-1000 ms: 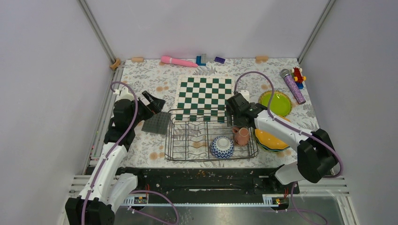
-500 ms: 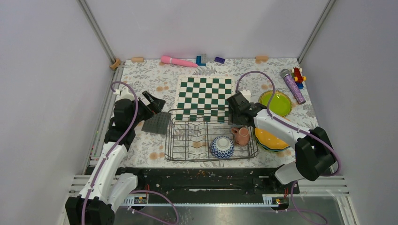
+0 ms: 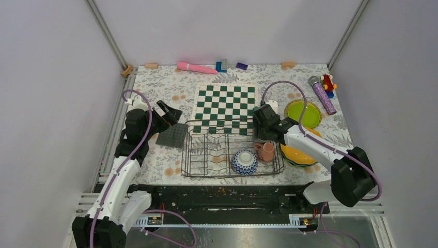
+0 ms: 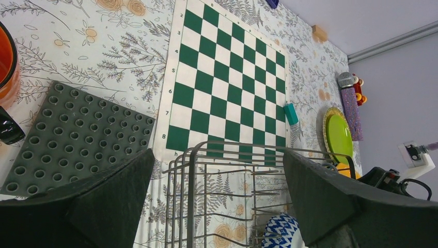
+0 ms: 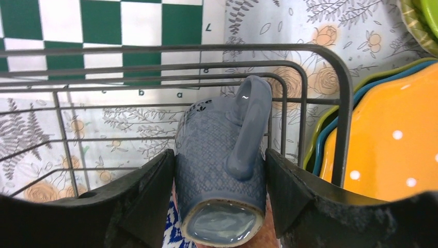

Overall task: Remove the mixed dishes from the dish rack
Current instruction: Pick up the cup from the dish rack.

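Note:
The small grey cup lies on its side in the far right corner of the dish rack, handle up. My right gripper is shut on it, one finger pressed against each side. From above, the right gripper hides this cup. Just in front of it, a pink mug and a blue-and-white bowl sit in the rack. A yellow-orange plate tops a teal and a green one right of the rack. My left gripper hangs open left of the rack, empty.
A green-and-white chessboard lies behind the rack, a dark grey studded mat to its left. An orange cup stands beside that mat. A lime green plate and a glittery purple microphone lie at the far right.
My right gripper has stayed in place over the rack's far right corner. The left arm has not moved.

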